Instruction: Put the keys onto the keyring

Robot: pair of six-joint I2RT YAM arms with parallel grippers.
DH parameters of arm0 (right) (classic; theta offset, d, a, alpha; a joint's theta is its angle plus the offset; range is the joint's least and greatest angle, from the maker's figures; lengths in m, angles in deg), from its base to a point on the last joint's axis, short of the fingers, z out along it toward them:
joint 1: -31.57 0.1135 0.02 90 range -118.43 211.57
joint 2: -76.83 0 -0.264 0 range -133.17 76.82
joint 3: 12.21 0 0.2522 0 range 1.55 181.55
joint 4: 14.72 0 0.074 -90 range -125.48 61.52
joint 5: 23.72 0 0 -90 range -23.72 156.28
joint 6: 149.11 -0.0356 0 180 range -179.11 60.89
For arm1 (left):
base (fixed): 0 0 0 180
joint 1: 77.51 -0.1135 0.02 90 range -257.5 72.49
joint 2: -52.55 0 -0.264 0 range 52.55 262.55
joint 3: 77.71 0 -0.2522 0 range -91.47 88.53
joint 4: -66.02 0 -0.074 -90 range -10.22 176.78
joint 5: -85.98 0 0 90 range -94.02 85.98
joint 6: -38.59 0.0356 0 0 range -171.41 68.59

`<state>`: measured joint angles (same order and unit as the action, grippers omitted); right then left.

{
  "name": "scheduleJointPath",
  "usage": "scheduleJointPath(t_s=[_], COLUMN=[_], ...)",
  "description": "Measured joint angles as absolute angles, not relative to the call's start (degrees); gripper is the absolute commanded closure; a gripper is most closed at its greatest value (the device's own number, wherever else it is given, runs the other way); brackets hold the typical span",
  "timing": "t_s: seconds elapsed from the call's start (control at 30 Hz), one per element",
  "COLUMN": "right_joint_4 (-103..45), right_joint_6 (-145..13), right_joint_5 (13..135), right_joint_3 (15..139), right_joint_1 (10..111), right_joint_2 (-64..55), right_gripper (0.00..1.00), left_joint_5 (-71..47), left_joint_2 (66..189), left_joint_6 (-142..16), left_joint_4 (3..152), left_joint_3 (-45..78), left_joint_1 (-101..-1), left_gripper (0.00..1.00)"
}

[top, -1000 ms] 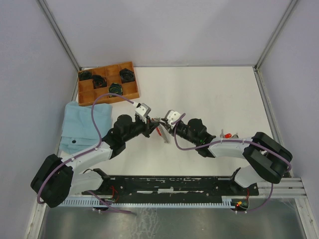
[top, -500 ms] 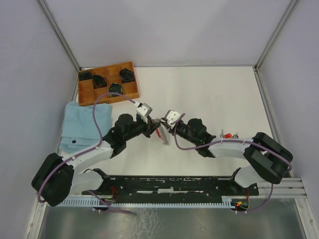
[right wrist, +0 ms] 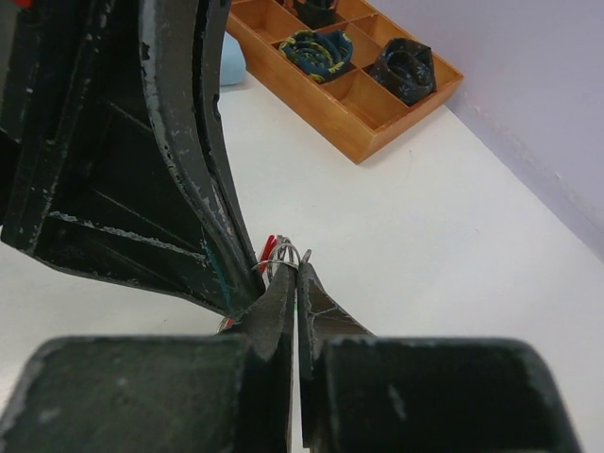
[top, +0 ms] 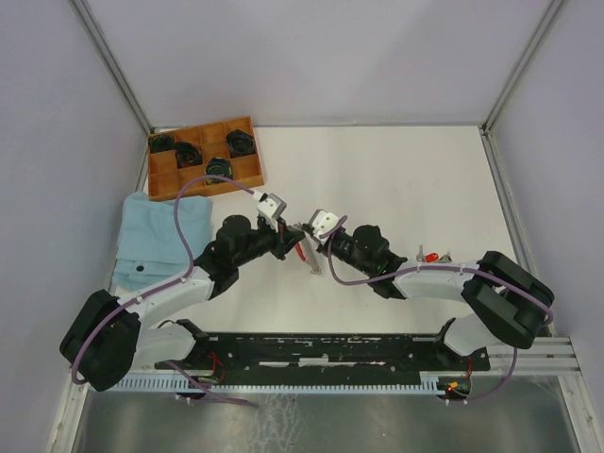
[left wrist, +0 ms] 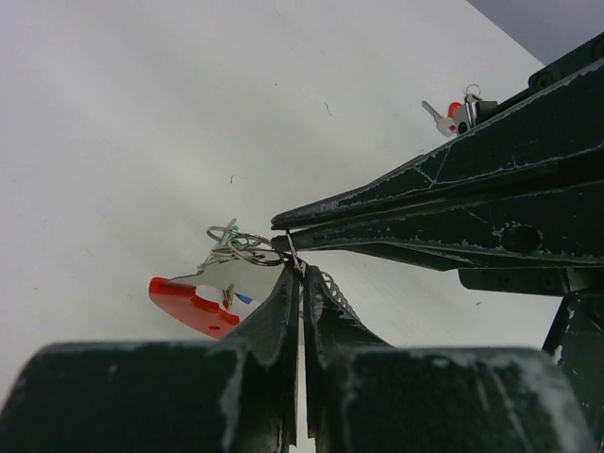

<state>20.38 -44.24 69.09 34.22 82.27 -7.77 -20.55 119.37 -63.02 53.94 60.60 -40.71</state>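
Keyring (top: 308, 249) is held up mid-frame above the white surface (top: 406, 179) with the left gripper (top: 297, 235) and right gripper (top: 310, 242) meeting tip to tip on it; a red-headed key (top: 431, 257) lies loose well to the right, so threading looks unfinished. Left wrist view: own jaws pressed together on the ring's thin steel wire, glossy red strap (left wrist: 184, 297) at lower left, unclear whether any key hangs on yet. Right wrist view: jaws pinched shut on the same wire loop, compartmented wooden tray (right wrist: 377, 99) at upper right.
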Motion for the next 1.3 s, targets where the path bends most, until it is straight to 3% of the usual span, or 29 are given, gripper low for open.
scheduleJointPath(t_s=[0.27,0.47,0.63,0.8,1.3], right_joint_4=[21.8,21.9,13.4,3.5,-16.0], right_joint_6=[-39.2,-37.7,-38.7,-40.4,-47.3], right_joint_5=[60.6,57.4,57.1,59.1,76.6], right_joint_3=[35.5,35.5,36.6,37.0,39.0], right_joint_1=[85.7,86.8,86.8,85.3,74.1], right_joint_2=[-10.0,-9.8,-4.9,1.3,7.9], right_gripper=[0.99,0.78,0.64,0.55,0.52], left_joint_5=[-17.2,-13.6,-13.1,-13.1,-17.6], left_joint_2=[119.5,119.1,117.3,116.6,116.2], left_joint_6=[-69.9,-72.2,-70.7,-67.7,-58.1], left_joint_4=[52.6,52.4,53.7,54.0,54.5], left_joint_3=[60.6,60.9,61.0,61.0,61.2], left_joint_1=[-39.9,-38.8,-38.1,-38.1,-38.6], left_gripper=[0.97,0.97,0.97,0.97,0.97])
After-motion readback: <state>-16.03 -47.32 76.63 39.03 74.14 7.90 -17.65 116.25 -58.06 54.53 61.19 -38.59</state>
